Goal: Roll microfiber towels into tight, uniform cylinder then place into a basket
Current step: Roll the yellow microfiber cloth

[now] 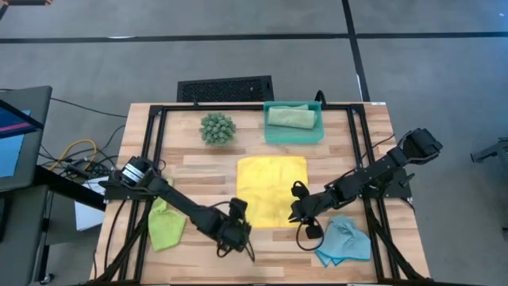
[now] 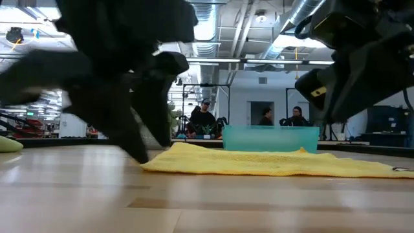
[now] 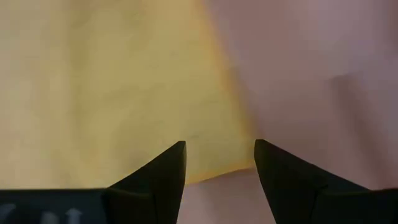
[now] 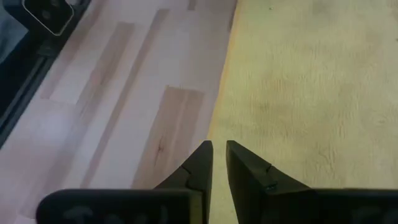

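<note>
left tool (image 3: 219, 163) fingers apart over yellow towel (image 1: 270, 189) corner; right tool (image 4: 219, 160) fingers narrowly apart at towel edge.

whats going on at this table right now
Two robot arms are working on a yellow towel lying flat mid-table. The left gripper, jaws open, is at its near left corner; the right gripper, jaws nearly closed, is at its right edge. A sage green towel already lies in the teal basket.

Left end effector (image 3: 219, 163) open, over yellow towel (image 3: 99, 87) corner, table (image 3: 311, 74)
</note>
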### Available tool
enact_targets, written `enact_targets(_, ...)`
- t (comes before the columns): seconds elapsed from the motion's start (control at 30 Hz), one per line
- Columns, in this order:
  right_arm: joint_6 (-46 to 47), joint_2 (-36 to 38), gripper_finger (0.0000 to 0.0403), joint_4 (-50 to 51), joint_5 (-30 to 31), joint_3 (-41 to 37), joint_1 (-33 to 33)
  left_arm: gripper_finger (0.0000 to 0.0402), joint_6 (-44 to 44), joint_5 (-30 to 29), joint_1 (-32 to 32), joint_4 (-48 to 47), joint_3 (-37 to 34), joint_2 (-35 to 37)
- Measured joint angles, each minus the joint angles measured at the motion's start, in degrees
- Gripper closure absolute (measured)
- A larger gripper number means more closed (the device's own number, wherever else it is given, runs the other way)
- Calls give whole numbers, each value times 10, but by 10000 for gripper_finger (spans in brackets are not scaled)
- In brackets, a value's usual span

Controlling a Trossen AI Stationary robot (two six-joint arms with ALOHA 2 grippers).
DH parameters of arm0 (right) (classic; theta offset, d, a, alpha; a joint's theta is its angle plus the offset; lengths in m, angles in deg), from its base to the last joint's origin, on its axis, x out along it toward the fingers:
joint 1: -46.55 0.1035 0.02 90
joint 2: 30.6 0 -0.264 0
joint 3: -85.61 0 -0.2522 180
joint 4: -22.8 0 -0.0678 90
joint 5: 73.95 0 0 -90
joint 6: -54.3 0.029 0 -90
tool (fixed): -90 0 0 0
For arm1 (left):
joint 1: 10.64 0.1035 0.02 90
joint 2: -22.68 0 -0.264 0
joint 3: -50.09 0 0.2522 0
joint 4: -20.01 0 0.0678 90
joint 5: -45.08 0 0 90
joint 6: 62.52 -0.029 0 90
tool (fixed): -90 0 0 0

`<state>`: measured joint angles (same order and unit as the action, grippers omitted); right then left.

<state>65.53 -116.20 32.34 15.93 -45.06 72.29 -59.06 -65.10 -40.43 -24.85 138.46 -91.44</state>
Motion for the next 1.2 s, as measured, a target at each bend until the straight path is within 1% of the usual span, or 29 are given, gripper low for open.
enact_targets(0.1, 12, 0, 320, 13, 0, 0, 3, 217, -14, 32, -6, 48, -21, 0)
enact_targets(0.2, 13, 2, 305, 36, 0, 0, 14, 225, -14, 38, -3, 73, -38, 1)
enact_targets(0.3, 16, 2, 293, 75, 0, 0, 30, 245, -8, 30, 1, 89, -49, 2)
enact_targets(0.43, 47, 2, 284, 139, 1, 12, 53, 288, -7, 21, 2, 96, -52, 1)
enact_targets(0.57, 102, 2, 271, 151, 1, 13, 76, 343, 1, 8, 4, 97, -52, 0)
enact_targets(0.63, 103, 2, 258, 151, 2, 13, 93, 375, 10, -7, 4, 96, -53, -1)
enact_targets(0.7, 78, 2, 243, 152, 10, 13, 109, 394, 18, -36, 4, 89, -53, -3)
enact_targets(0.8, 42, 2, 223, 162, 46, 13, 129, 394, 29, -85, 5, 79, -54, -3)
enact_targets(0.9, 35, 2, 213, 184, 99, 13, 141, 398, 44, -101, 5, 56, -55, -4)
enact_targets(0.93, 33, 1, 212, 190, 108, 13, 144, 399, 49, -103, 4, 51, -55, -4)
enact_targets(1.03, 13, 1, 219, 192, 112, 13, 144, 400, 67, -105, 4, 38, -55, -4)
enact_targets(1.2, -29, 0, 243, 183, 128, 13, 144, 401, 74, -105, 3, 34, -55, -4)
